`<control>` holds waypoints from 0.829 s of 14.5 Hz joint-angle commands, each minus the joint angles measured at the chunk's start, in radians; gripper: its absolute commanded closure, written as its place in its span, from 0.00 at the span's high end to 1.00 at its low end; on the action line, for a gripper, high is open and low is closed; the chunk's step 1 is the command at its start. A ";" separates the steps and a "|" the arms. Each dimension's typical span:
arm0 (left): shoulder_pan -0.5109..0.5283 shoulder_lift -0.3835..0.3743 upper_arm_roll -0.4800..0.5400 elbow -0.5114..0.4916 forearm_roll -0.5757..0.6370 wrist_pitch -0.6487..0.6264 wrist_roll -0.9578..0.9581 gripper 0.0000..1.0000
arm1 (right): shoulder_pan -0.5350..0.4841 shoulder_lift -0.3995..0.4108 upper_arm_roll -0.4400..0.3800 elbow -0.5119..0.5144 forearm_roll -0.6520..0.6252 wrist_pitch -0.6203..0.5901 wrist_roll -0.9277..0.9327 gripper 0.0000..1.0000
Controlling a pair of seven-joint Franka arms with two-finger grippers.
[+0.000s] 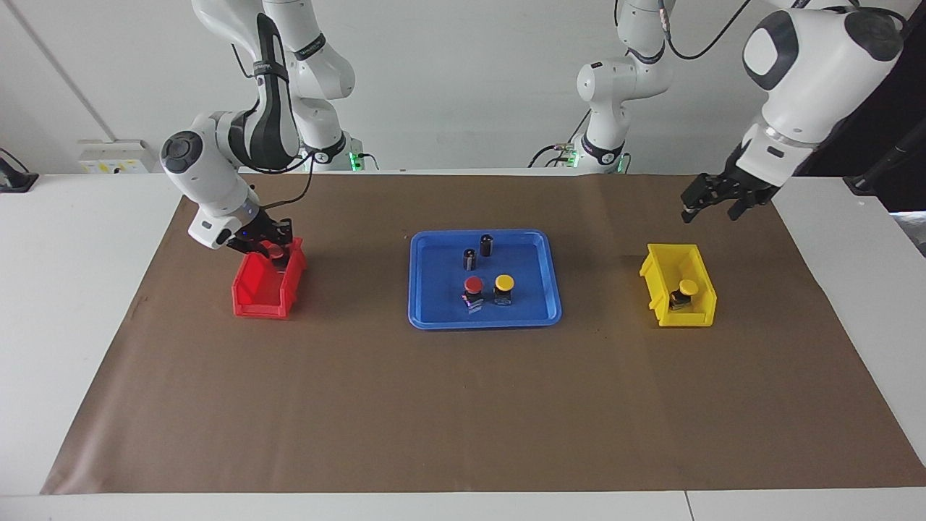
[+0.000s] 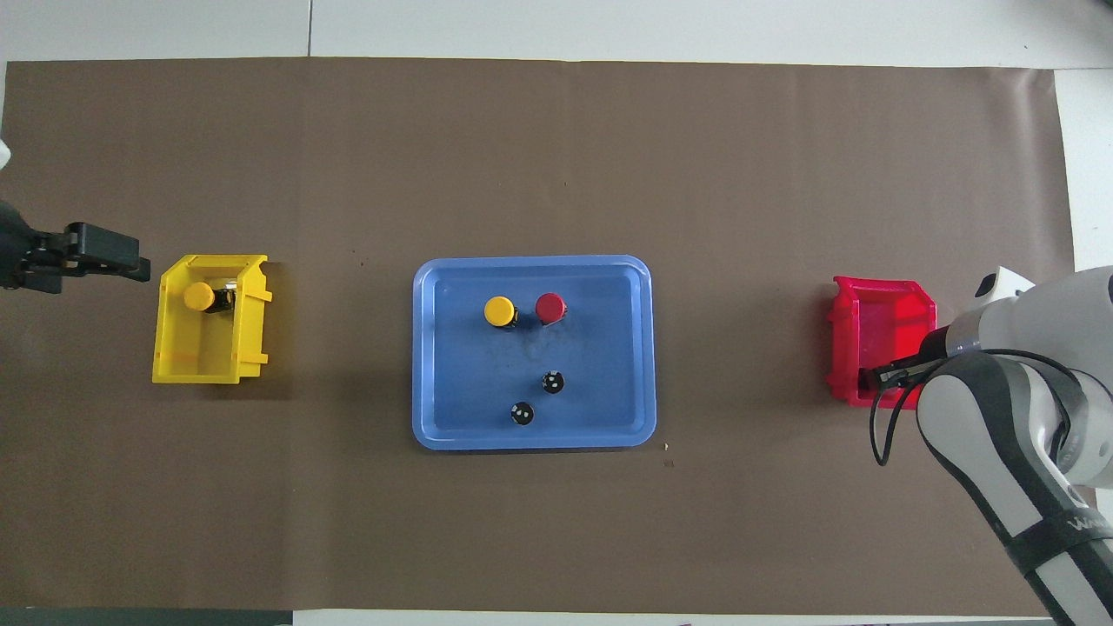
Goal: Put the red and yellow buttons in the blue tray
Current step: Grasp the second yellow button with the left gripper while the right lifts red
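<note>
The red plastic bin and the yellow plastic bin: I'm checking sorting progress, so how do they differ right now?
The red plastic bin sits at the right arm's end of the table; the yellow plastic bin sits at the left arm's end. The right gripper reaches into the red bin, while the left gripper hangs clear of the yellow bin. The yellow bin holds a yellow-capped push button. Both flank the shallow blue plastic tray.

Robotics lab: two Franka arms bolted at a white table (image 1: 65, 304), brown paper sheet (image 1: 463, 405) as work surface, plain white wall (image 1: 463, 79), loose cables, wall socket strip (image 1: 112, 166), colour-coded parts bins
</note>
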 commanded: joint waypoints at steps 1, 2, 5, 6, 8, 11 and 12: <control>-0.008 -0.019 -0.021 -0.034 0.048 0.022 -0.005 0.99 | -0.017 -0.029 0.005 -0.022 0.019 0.009 -0.035 0.25; -0.020 -0.013 -0.021 -0.052 0.060 0.070 -0.011 0.98 | -0.017 -0.027 0.005 -0.016 0.019 0.002 -0.035 0.25; -0.020 -0.004 -0.024 -0.150 0.074 0.215 -0.003 0.97 | -0.017 -0.012 0.004 0.045 0.016 -0.068 -0.029 0.24; -0.012 0.010 -0.024 -0.161 0.075 0.236 0.000 0.95 | -0.017 0.002 0.004 0.085 0.010 -0.111 -0.027 0.24; -0.006 0.057 -0.024 -0.169 0.078 0.256 -0.002 0.78 | -0.014 0.007 0.004 0.148 0.002 -0.174 -0.024 0.24; -0.011 0.094 -0.024 -0.202 0.085 0.319 -0.008 0.63 | -0.003 0.020 0.005 0.247 -0.031 -0.263 -0.018 0.24; -0.006 0.100 -0.023 -0.233 0.097 0.371 -0.003 0.63 | 0.004 0.031 0.012 0.308 -0.031 -0.312 0.020 0.24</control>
